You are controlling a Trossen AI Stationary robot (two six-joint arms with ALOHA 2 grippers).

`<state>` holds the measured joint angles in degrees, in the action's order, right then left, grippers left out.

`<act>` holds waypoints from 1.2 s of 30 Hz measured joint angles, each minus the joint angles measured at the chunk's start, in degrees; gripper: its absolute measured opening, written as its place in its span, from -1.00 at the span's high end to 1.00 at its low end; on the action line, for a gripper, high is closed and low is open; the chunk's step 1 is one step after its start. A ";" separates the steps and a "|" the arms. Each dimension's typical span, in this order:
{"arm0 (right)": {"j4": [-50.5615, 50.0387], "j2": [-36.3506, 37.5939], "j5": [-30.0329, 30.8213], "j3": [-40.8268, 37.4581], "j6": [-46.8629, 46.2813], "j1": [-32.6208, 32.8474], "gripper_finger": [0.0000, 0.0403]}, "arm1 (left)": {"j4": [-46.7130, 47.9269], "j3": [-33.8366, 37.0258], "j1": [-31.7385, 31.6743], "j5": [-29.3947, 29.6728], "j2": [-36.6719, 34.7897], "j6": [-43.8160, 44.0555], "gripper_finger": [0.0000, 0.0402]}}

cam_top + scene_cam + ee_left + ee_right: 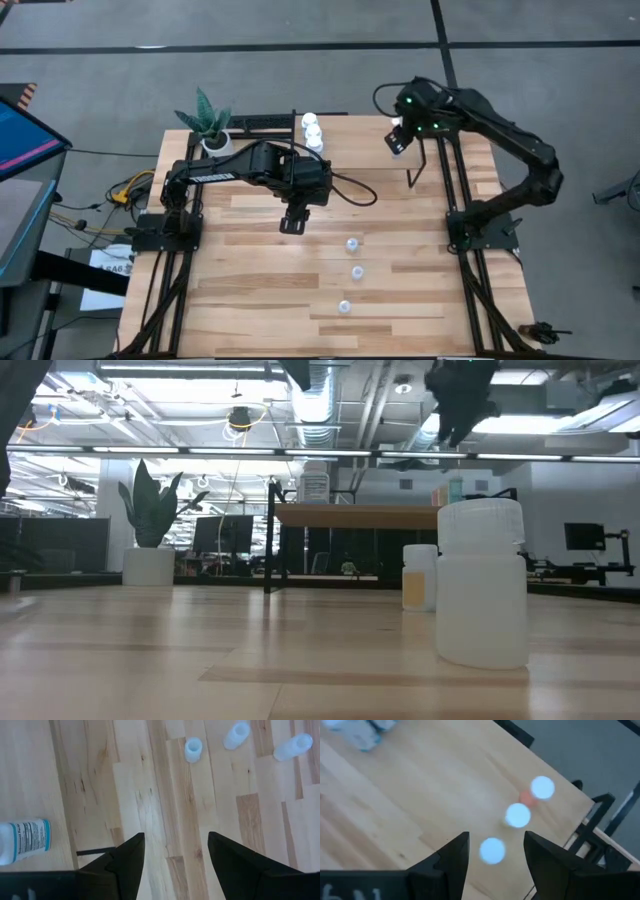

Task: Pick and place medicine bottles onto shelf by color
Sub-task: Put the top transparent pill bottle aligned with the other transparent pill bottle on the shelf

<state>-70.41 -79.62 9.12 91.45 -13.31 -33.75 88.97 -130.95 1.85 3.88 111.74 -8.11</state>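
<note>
Left gripper point(292, 224) hovers over the middle of the big light-wood plank table point(250, 300), fingers spread apart, nothing between them. In its wrist view the dark fingers point(131, 857) frame bare planks; beyond them stand three pale bluish translucent bottles point(193, 749) in a loose row, and a white bottle with a blue-edged label point(24, 840) lies at the frame edge. From above, those three translucent bottles point(352, 244) stand in a line on the near half of the table, spaced apart, right of the left gripper. Right gripper point(397, 140) hangs high over the far right part of the table, above the small raised light-wood shelf on black metal legs point(360, 515); fingers parted, empty. Its wrist view shows three blurred round caps point(518, 815) on the shelf top. Three larger white bottles point(312, 131) cluster at the far edge, near a white pot with a green plant point(208, 125).
</note>
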 joint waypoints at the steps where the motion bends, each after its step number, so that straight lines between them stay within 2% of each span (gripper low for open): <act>1: -0.41 0.49 -0.02 0.31 -0.39 0.69 -0.04 | 0.00 0.02 0.00 -0.02 0.00 0.62 -0.02; 13: -13.54 6.62 0.04 -1.32 -2.30 15.17 -0.04 | 0.00 0.00 0.00 0.00 0.00 6.62 -0.02; 20: -10.31 14.70 1.27 -10.05 0.57 22.04 -0.04 | -0.07 0.00 0.00 0.00 0.00 13.30 -0.02; 24: 1.22 24.79 1.27 -20.96 -0.13 24.49 -0.04 | -0.15 0.02 0.02 -0.02 0.00 16.19 -0.02; 28: 22.68 36.08 1.25 -36.05 -2.07 27.57 -0.04 | -0.46 0.00 0.02 -0.01 0.00 15.65 -0.02; 33: 50.30 46.56 1.14 -54.57 7.47 31.00 -0.04 | -3.27 0.00 0.02 0.00 0.00 14.55 -0.02; 36: 59.49 50.58 -0.88 -62.15 10.58 31.42 -0.04 | -4.83 0.01 0.04 -0.02 0.00 15.02 -0.02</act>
<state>-10.91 -29.04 8.24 29.30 -2.74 -2.33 84.14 -130.94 1.89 3.86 111.74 6.91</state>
